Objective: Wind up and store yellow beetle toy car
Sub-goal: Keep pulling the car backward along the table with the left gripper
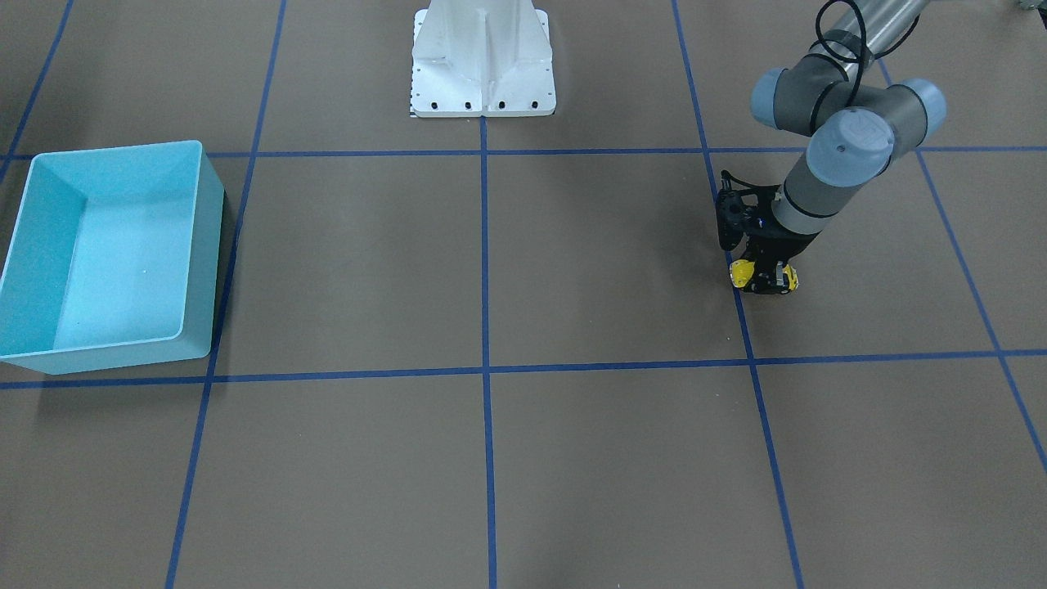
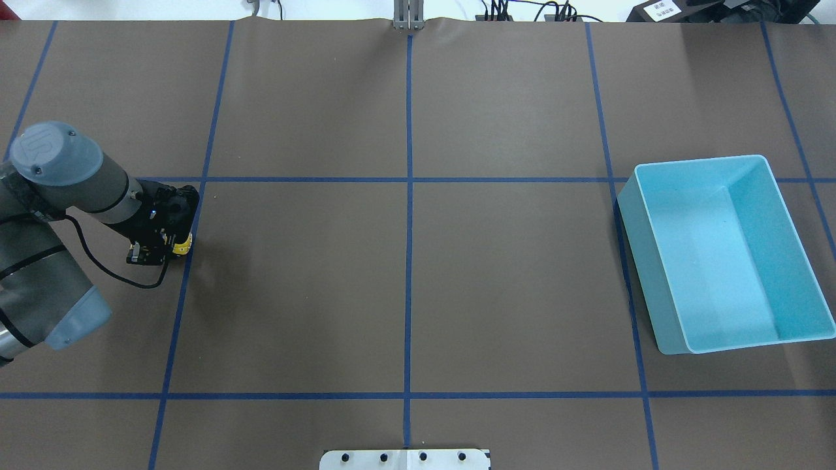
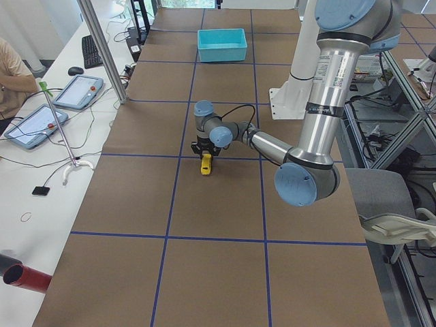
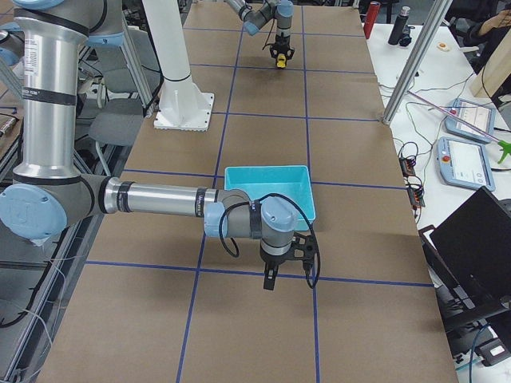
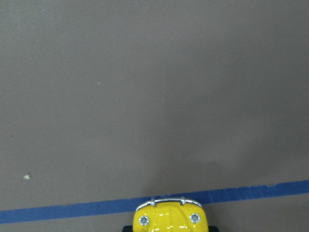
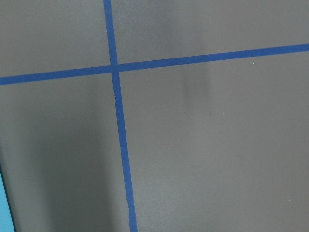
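The yellow beetle toy car [image 1: 743, 274] is on the brown table on the robot's left side, beside a blue tape line. My left gripper [image 1: 765, 280] points down and is shut across the car's body, with yellow showing on both sides of the black fingers. The car also shows in the overhead view [image 2: 183, 245], and its front with two headlights shows in the left wrist view [image 5: 169, 220]. The light blue bin [image 1: 208, 245] stands empty far off on the robot's right. My right gripper [image 4: 270, 281] hangs over the table near the bin; it is open.
The white robot base [image 1: 483, 65] stands at the table's middle rear edge. Blue tape lines [image 2: 409, 261] divide the brown surface into squares. A side bench with tablets [image 3: 75, 92] and a metal post [image 3: 105, 51] runs along the far edge.
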